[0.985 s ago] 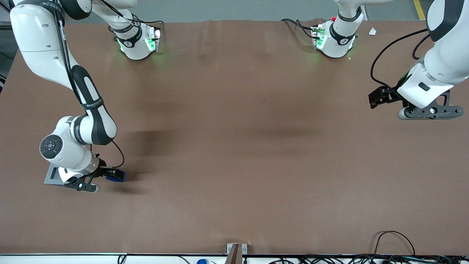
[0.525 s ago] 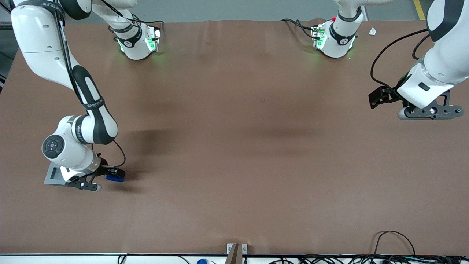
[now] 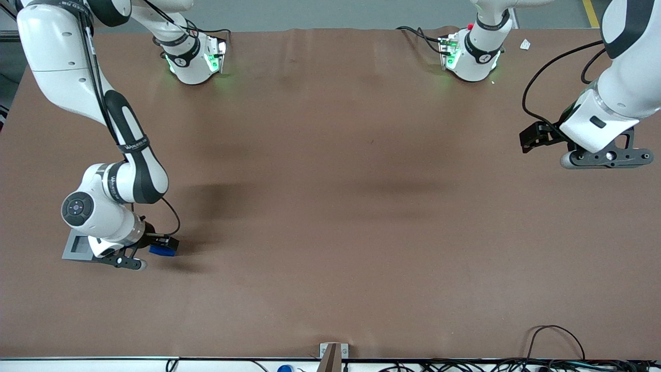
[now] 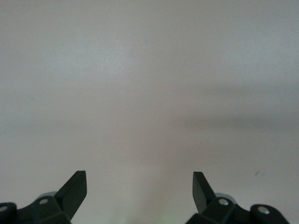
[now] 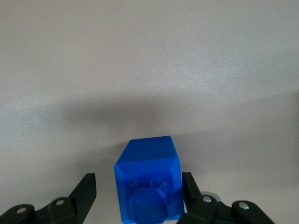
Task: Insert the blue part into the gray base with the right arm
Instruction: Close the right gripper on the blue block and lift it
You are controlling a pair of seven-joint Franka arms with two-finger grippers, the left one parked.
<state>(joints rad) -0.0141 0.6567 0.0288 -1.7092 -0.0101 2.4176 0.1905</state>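
The blue part [image 3: 163, 251] rests on the brown table beside the gray base [image 3: 76, 247], on the side toward the parked arm's end. The right arm's wrist hides part of the gray base. The right arm's gripper [image 3: 162, 246] is low over the blue part and open. In the right wrist view the blue part [image 5: 148, 184] lies between the two black fingers of the gripper [image 5: 138, 179]. One finger [image 5: 190, 186] is close against its side. The other finger [image 5: 84, 189] stands off with a clear gap. The gray base is out of that view.
The brown table [image 3: 330, 206] stretches wide toward the parked arm's end. Two arm bases with green lights [image 3: 196, 59] [image 3: 470, 57] stand farthest from the front camera. Cables [image 3: 557, 341] lie along the edge nearest the front camera.
The right arm's wrist and gripper have shifted slightly toward the parked arm's end, closer over the blue part. The blue part and gray base have not moved.
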